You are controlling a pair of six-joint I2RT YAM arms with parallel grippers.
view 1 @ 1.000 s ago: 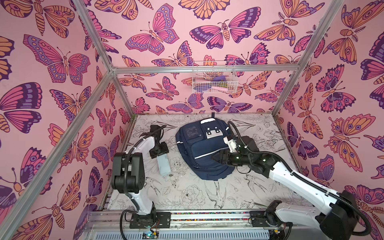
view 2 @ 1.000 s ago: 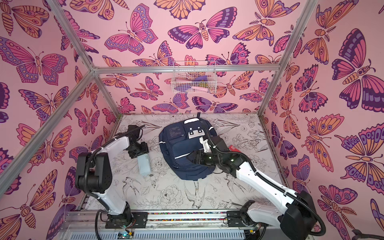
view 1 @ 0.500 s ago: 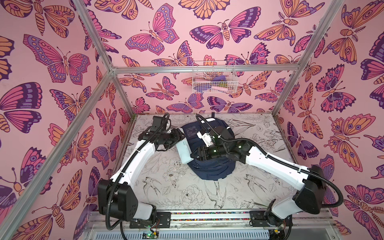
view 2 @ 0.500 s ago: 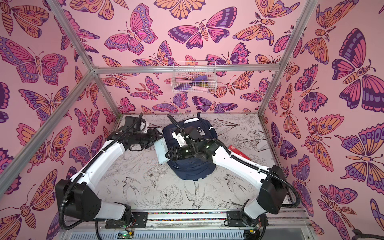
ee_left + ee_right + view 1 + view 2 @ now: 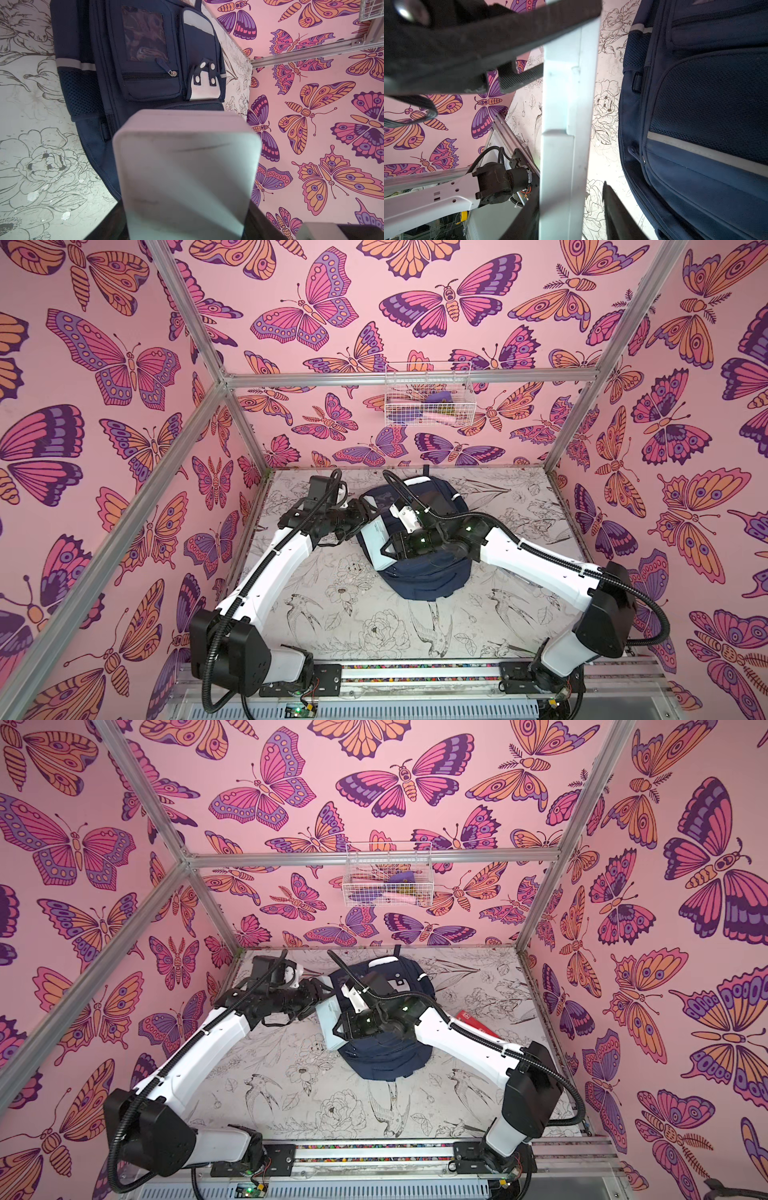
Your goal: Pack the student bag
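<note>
Over the left edge of the student bag [image 5: 432, 576] [image 5: 386, 1060] a white plastic box [image 5: 376, 539] [image 5: 328, 1019] hangs between the two arms. A second ago it lay flat on the tabletop [image 5: 332, 614] left of the bag, under the left gripper [image 5: 365, 512], while the right gripper [image 5: 388, 546] sat over the bag's middle. Now the box is raised and tilted.

The left gripper's fingers clamp one end of it. The right gripper's fingers straddle the other end. In the right wrist view one is against the box [image 5: 562, 145] and the other finger [image 5: 616, 212] is just clear of it.

The bag lies where it did, flat in the middle of the tabletop towards the back wall [image 5: 332, 427], with its top loop pointing that way. It is navy fabric [image 5: 145, 87] with grey-white reflective stripes and a white patch with black squares. It also has a mesh side pocket and a window pocket whose zip is closed.
</note>
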